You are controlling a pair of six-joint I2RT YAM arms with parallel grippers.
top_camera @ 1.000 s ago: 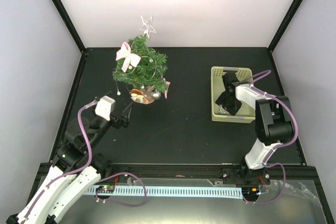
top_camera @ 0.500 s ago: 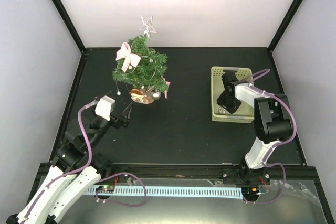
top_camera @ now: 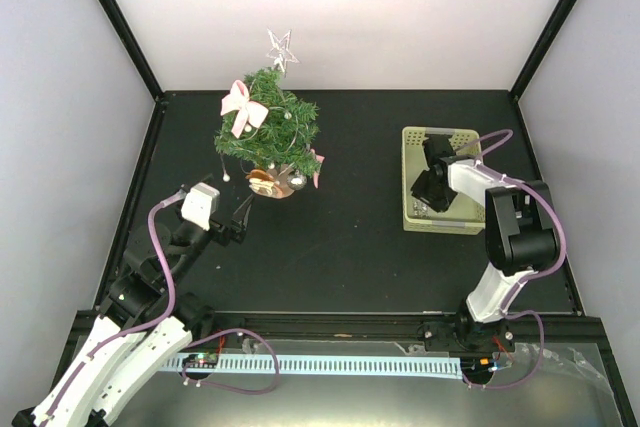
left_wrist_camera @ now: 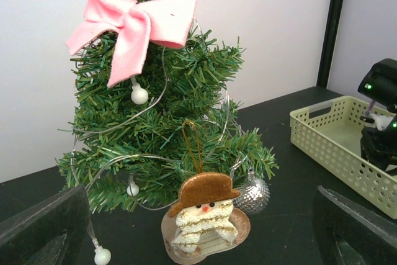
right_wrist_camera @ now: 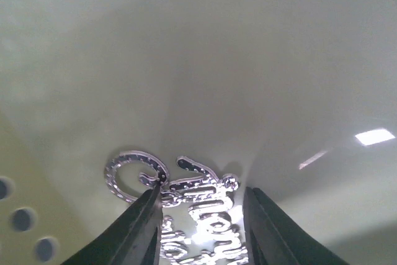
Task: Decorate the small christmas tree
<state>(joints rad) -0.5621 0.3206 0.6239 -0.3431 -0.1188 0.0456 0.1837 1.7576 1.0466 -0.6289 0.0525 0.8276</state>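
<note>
The small christmas tree (top_camera: 268, 129) (left_wrist_camera: 162, 122) stands at the back left on its wooden disc, wearing a pink bow (left_wrist_camera: 133, 20), a silver star (top_camera: 281, 48), a bead string, a snowman (left_wrist_camera: 205, 212) and a silver ball (left_wrist_camera: 251, 193). My left gripper (top_camera: 243, 215) (left_wrist_camera: 198, 231) hovers open just in front of the tree, holding nothing. My right gripper (top_camera: 425, 193) (right_wrist_camera: 201, 215) reaches down into the pale green basket (top_camera: 412, 152). Its fingers straddle a silver glitter script ornament (right_wrist_camera: 198, 193) lying on the basket floor. The left finger touches it and the right finger stands a little apart.
The basket (left_wrist_camera: 329, 147) sits at the right of the black table, right of the tree. Black frame posts and white walls close in the table on three sides. A second pink bow (top_camera: 318, 165) hangs low on the tree's right side.
My right gripper's jaws have narrowed around the silver ornament and the wrist has shifted slightly inside the basket. The left arm has not moved.
</note>
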